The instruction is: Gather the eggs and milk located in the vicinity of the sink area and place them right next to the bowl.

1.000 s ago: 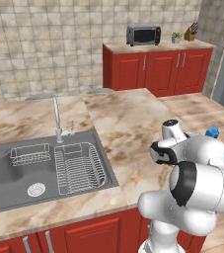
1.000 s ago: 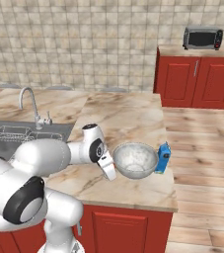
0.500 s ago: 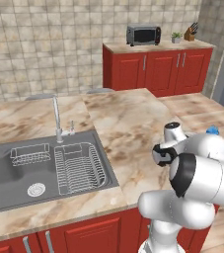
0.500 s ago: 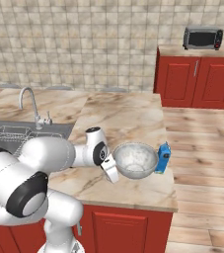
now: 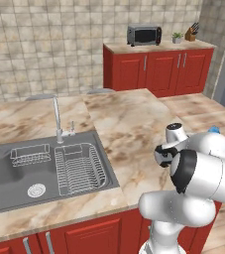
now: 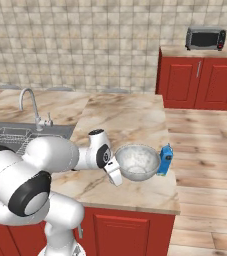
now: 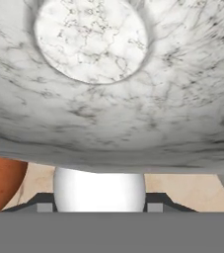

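Hand point(image 6: 116, 176) at bowl point(image 6: 140, 161) | speckled grey-white | egg point(image 7: 2, 182) brown-orange

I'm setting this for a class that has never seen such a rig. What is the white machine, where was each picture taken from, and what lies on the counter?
The white machine is a robot arm. Two pictures come from cameras behind it, left and right. The third looks along its hand, which is open around a white egg beside a speckled bowl on the counter. A blue milk carton stands on the bowl's other side. A brown egg shows by the bowl. Whether the hand holds anything, I cannot tell.
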{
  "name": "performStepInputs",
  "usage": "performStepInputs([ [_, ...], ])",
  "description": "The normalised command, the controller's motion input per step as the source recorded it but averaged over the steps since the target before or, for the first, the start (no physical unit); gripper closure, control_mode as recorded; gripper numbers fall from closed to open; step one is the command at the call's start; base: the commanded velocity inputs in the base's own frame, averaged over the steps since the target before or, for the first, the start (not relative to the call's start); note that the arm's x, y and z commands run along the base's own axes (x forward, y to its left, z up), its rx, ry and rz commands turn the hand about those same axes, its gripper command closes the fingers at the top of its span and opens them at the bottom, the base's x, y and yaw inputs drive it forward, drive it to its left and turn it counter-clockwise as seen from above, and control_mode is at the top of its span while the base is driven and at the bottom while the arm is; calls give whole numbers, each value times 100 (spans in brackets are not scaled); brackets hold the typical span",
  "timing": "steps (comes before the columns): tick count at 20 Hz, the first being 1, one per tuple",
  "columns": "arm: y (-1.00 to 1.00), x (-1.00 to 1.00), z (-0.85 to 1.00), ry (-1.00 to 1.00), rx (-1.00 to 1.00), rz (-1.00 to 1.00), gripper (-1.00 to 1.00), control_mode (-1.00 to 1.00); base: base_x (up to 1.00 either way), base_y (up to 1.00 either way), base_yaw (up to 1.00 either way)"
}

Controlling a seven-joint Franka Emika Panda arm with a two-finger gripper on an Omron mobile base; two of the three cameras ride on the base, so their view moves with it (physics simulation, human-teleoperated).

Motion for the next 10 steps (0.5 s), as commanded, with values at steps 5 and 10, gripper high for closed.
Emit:
performStepInputs([
  [5, 0, 0, 0, 0, 0, 0, -100, -100, 0, 0, 0],
  [10, 0, 0, 0, 0, 0, 0, -100, -100, 0, 0, 0],
])
